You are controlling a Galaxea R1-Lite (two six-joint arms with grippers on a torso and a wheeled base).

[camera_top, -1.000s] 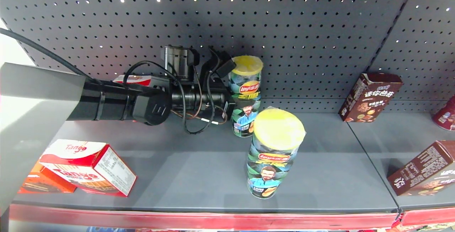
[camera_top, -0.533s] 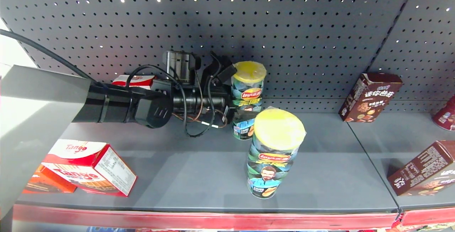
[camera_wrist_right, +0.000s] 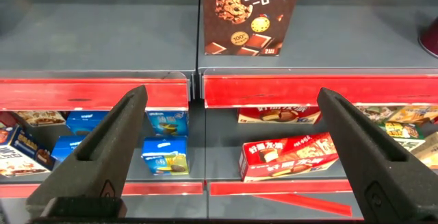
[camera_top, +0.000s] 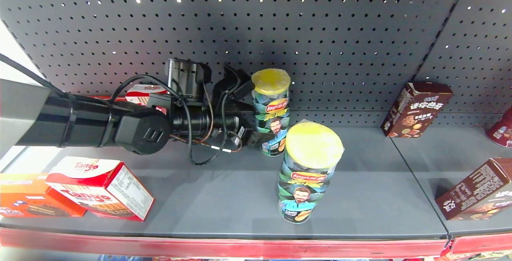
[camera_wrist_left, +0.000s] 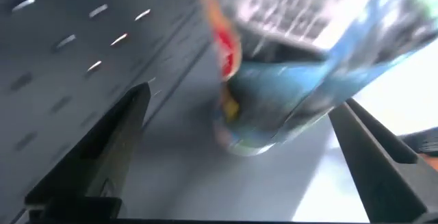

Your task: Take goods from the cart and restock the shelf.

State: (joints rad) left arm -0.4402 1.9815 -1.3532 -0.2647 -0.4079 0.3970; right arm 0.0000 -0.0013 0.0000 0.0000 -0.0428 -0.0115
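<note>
Two chip cans with yellow lids stand upright on the grey shelf point(camera_top: 224, 197). The rear can point(camera_top: 273, 109) is near the pegboard; the front can point(camera_top: 308, 173) is nearer the red edge. My left gripper point(camera_top: 250, 113) sits just left of the rear can, open, its fingers apart from the can's side. The left wrist view shows that can point(camera_wrist_left: 294, 101) blurred beyond the spread fingers point(camera_wrist_left: 109, 155). My right gripper point(camera_wrist_right: 233, 148) is open and holds nothing, facing lower shelves.
A red-and-white wafer box point(camera_top: 100, 189) and an orange box point(camera_top: 28, 201) lie at the front left. Another red-white box point(camera_top: 144, 91) sits behind my left arm. Brown cookie boxes point(camera_top: 416, 109) point(camera_top: 476, 189) stand to the right. There is free shelf between the cans and these.
My left gripper has let go of the rear can and drawn back to the left. The can now stands free and upright. The orange box at the left has come further into sight.
</note>
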